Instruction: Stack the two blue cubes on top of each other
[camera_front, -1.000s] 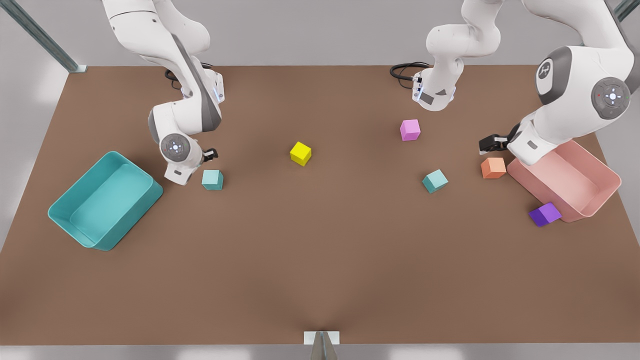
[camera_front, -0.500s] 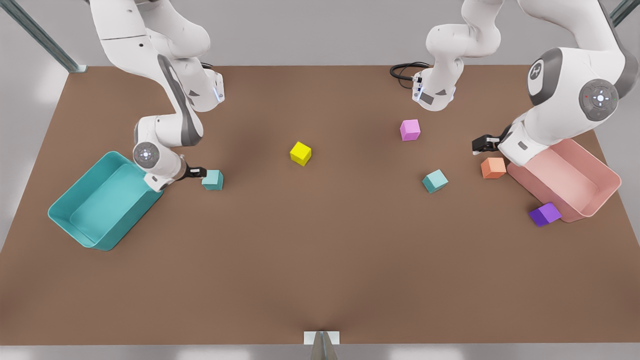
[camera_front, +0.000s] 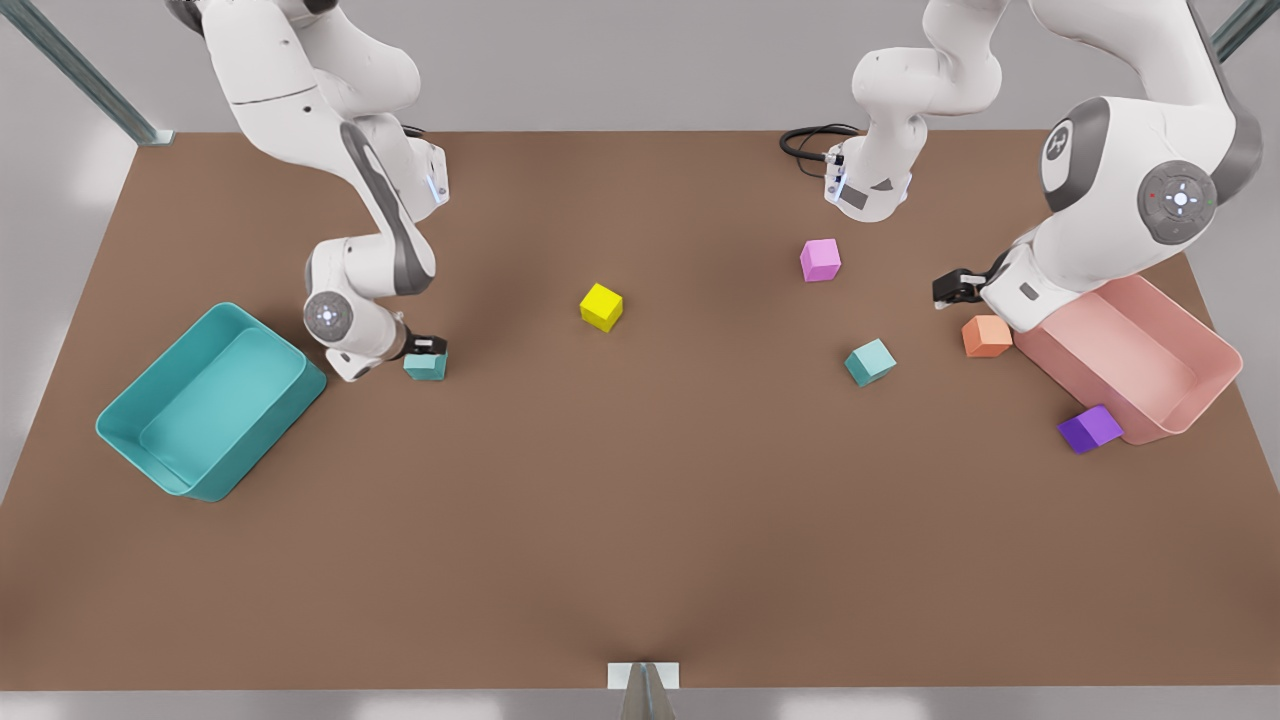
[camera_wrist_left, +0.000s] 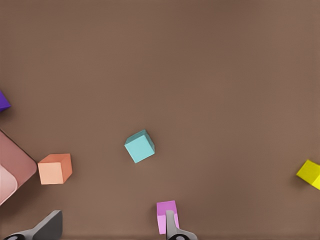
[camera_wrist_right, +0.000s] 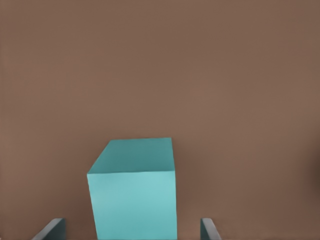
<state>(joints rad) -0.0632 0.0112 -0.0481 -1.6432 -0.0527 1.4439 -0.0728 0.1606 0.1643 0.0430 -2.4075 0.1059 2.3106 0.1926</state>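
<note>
Here, a small teal cube (camera_wrist_right: 134, 190) is framed between the right gripper's (camera_wrist_right: 132, 230) open fingers, while the left gripper (camera_wrist_left: 107, 227), spread wide, is held above the brown table (camera_front: 640, 520).

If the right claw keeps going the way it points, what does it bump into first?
Probably the blue cube: it sits right between the open right claw fingers, straight ahead. Depth is hard to judge.

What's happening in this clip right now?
The right gripper sits low over one blue cube beside the teal bin, its open fingers straddling the cube without gripping it. The left gripper hangs open above the table near the orange cube, with the second blue cube lying apart from it. Nothing is stacked yet.
</note>
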